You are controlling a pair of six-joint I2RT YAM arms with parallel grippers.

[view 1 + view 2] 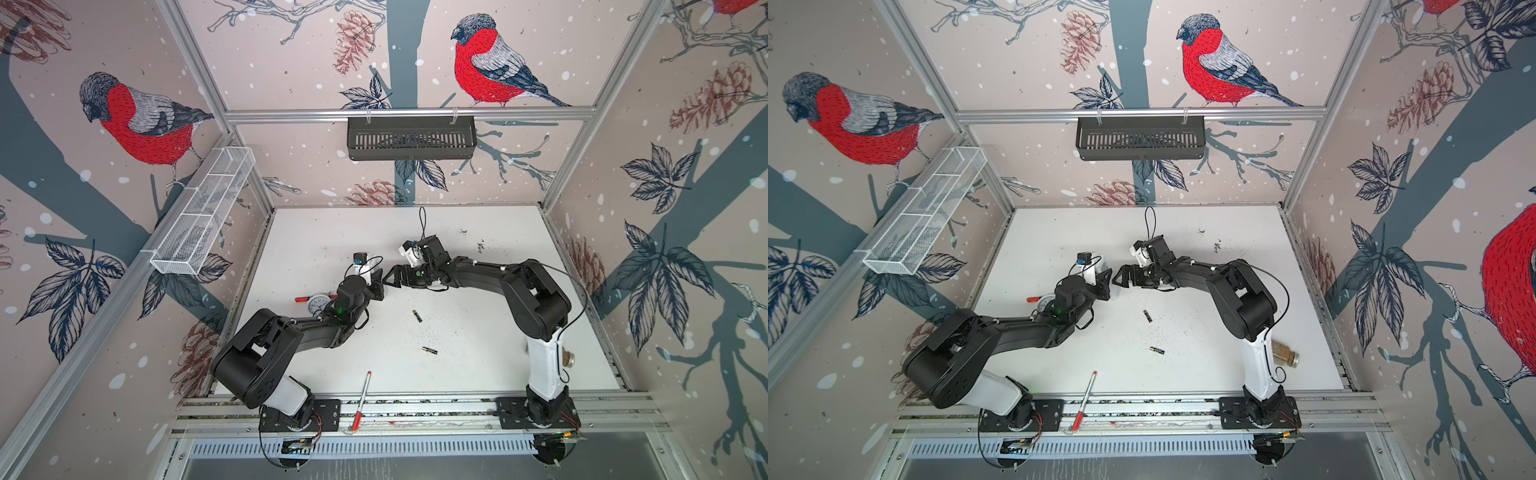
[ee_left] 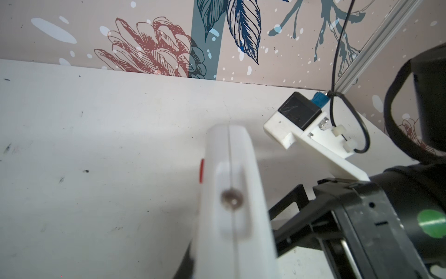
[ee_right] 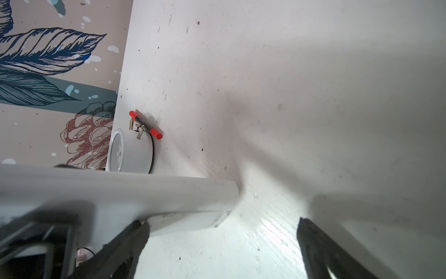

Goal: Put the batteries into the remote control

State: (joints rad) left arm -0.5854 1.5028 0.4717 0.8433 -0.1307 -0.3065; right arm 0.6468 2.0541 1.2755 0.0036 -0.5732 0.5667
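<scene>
My left gripper (image 1: 379, 286) is shut on the remote control (image 2: 231, 205), which it holds on edge above the table's middle. The left wrist view shows the remote end-on, white and blurred, with a dark finger (image 2: 187, 264) beside it. My right gripper (image 1: 392, 277) faces it from the right, open. In the right wrist view the remote control (image 3: 120, 193) lies just past one fingertip (image 3: 130, 239), and nothing is gripped. In both top views two black batteries (image 1: 417, 316) (image 1: 429, 350) lie loose on the white table, nearer the front than the grippers.
A round white alarm clock (image 1: 319, 305) and a red marker (image 1: 305, 298) sit left of the left wrist. A red-and-white pen (image 1: 362, 401) lies at the table's front edge. A jar (image 1: 1285, 355) lies behind the right arm's base. A white mesh basket (image 1: 203, 216) and a black basket (image 1: 411, 139) hang on the walls.
</scene>
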